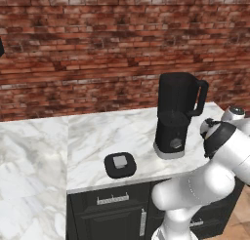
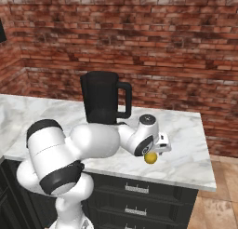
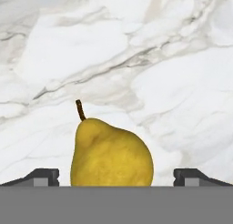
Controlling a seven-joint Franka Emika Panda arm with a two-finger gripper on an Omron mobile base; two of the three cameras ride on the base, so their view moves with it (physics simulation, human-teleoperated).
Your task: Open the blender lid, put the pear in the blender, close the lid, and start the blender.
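Note:
The yellow pear [image 3: 111, 157] lies on the white marble counter [image 2: 186, 130], its dark stem pointing away from the hand. My gripper [image 3: 116, 177] is open, with one dark fingertip [image 3: 43, 175] on each side of the pear and a gap between each tip and the fruit. From the right base, the pear [image 2: 150, 158] sits just under my hand, near the counter's front edge. The black blender [image 1: 175, 117] stands behind with its jar open at the top. The blender lid [image 1: 119, 165] lies flat on the counter to the blender's left, grey cap up.
A red brick wall [image 1: 97, 53] backs the counter. Dark cabinet drawers [image 2: 139, 191] run under the counter's front edge. The counter ends to the right of the pear, above a wooden floor [image 2: 218, 195]. My own arm [image 2: 88, 144] stretches across in front of the blender.

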